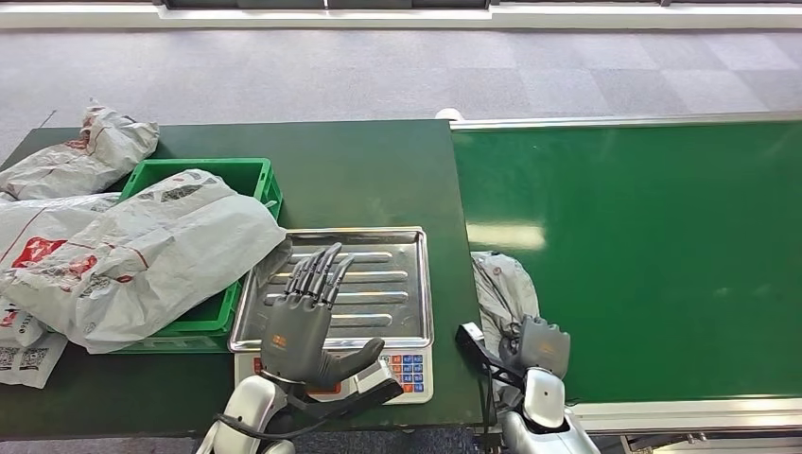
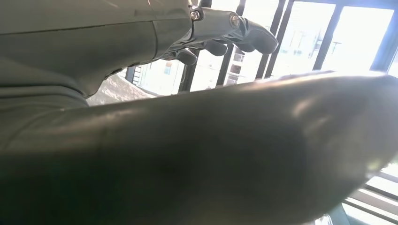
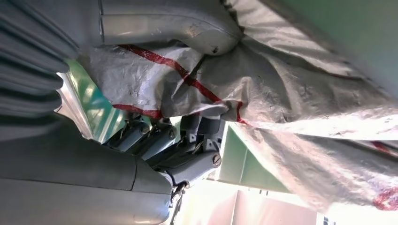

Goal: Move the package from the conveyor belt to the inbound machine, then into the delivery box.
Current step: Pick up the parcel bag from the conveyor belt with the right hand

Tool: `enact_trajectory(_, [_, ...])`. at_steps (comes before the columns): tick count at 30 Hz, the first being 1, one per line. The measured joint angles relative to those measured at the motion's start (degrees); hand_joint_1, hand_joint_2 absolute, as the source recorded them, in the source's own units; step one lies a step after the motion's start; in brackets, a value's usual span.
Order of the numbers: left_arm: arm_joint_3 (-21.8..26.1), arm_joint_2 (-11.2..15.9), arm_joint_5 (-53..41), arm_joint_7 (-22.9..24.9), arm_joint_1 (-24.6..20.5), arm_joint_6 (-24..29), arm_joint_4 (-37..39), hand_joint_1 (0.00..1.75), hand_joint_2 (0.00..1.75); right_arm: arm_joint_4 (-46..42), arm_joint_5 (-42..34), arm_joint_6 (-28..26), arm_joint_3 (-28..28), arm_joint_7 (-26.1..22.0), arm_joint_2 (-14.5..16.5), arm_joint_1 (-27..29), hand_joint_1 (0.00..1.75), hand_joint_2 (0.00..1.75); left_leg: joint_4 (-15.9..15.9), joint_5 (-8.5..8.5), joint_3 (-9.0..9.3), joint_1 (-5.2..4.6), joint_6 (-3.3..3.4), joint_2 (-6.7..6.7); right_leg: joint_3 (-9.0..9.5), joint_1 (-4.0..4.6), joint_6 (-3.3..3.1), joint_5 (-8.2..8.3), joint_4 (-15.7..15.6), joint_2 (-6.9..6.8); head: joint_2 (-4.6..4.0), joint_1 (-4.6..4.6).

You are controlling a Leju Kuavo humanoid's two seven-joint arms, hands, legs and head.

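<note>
A crumpled grey package (image 1: 499, 287) with red stripes lies at the near left edge of the green conveyor belt (image 1: 643, 255). My right hand (image 1: 542, 346) grips it from the near side. The right wrist view shows the thumb (image 3: 173, 26) and dark fingers (image 3: 197, 136) pinching the package's (image 3: 281, 93) folds. My left hand (image 1: 308, 318) hovers flat and open over the steel tray (image 1: 392, 284) of the scale, holding nothing. The left wrist view shows its fingers (image 2: 234, 26) stretched out. The green crate (image 1: 203, 176) stands left of the scale.
A large grey bag (image 1: 156, 255) lies across the crate, and more bags (image 1: 80, 156) are piled on the dark green table (image 1: 359, 170) at the left. The scale's keypad (image 1: 407, 367) faces the near edge. Grey carpet lies beyond.
</note>
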Motion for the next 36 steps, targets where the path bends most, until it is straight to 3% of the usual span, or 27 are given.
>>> enact_trajectory(12, [0.0, 0.0, -0.4, 0.2, 0.1, 0.0, -1.1, 0.00, 0.00, -7.1, 0.9, 0.1, -3.1, -1.9, 0.5, 3.6, 1.75, 1.75, 0.0, 0.00, -0.20, 0.01, 0.00, 0.02, -0.21, 0.01, 0.00, 0.00, 0.0, 0.01, 0.00, 0.01])
enact_trajectory(20, [0.3, 0.2, -0.7, 0.5, 1.1, 0.9, -2.4, 0.00, 0.00, -23.5, 3.9, 4.6, -3.4, 0.9, -0.9, 10.4, 1.75, 1.75, 0.0, 0.00, -0.44, 0.01, 0.00, 0.10, -0.51, 0.00, 0.01, 0.01, 0.0, 0.06, 0.00, -0.01])
enact_trajectory(23, [0.5, 0.5, -1.0, 0.4, 1.7, 0.9, -3.2, 0.00, 0.00, -34.5, 5.6, 7.6, -3.6, 7.5, -5.8, 14.0, 1.75, 1.75, 0.0, 0.01, -0.57, -0.06, 0.01, 0.01, -0.61, -0.08, 0.02, 0.01, 0.0, -0.01, 0.00, 0.00])
enact_trajectory(26, [1.0, 0.9, -1.0, -0.2, 2.3, 1.0, -3.8, 0.00, 0.00, -45.8, 6.0, 8.7, -3.8, 13.0, -15.9, 16.5, 1.75, 1.75, 0.0, 0.00, -0.77, -0.18, 0.08, 0.15, -0.72, -0.22, 0.14, 0.09, 0.0, 0.10, 0.00, 0.03])
enact_trajectory(28, [1.3, 1.2, -0.5, -0.6, 2.3, 1.1, -3.9, 0.00, 0.00, -51.8, 6.1, 8.3, -4.8, 11.0, -22.4, 16.7, 1.75, 1.75, 0.0, -0.11, -0.96, -0.24, 0.24, 0.52, -0.78, -0.29, 0.24, 0.14, 0.0, 0.44, 0.00, 0.03])
enact_trajectory(30, [1.4, 1.4, 0.2, -1.0, 2.3, 1.6, -3.9, 0.00, 0.00, -56.6, 5.9, 8.0, -7.3, 5.1, -26.6, 16.1, 1.75, 1.75, 0.0, -0.20, -1.06, -0.29, 0.37, 0.81, -0.85, -0.34, 0.31, 0.17, 0.0, 0.71, 0.00, 0.01])
enact_trajectory(33, [1.4, 1.6, 0.8, -1.3, 2.3, 2.3, -3.9, 0.00, 0.00, -61.5, 5.5, 8.4, -12.8, -2.4, -29.7, 14.5, 1.75, 1.75, 0.0, -0.14, -0.99, -0.30, 0.40, 0.80, -0.90, -0.33, 0.35, 0.20, 0.0, 0.72, 0.00, 0.01])
enact_trajectory(36, [1.4, 1.8, 0.9, -1.4, 2.3, 2.4, -3.9, 0.00, 0.00, -64.3, 5.7, 8.0, -15.9, -3.8, -31.0, 13.8, 1.75, 1.75, 0.0, -0.07, -0.91, -0.28, 0.38, 0.71, -0.89, -0.31, 0.35, 0.21, 0.0, 0.64, 0.00, 0.02])
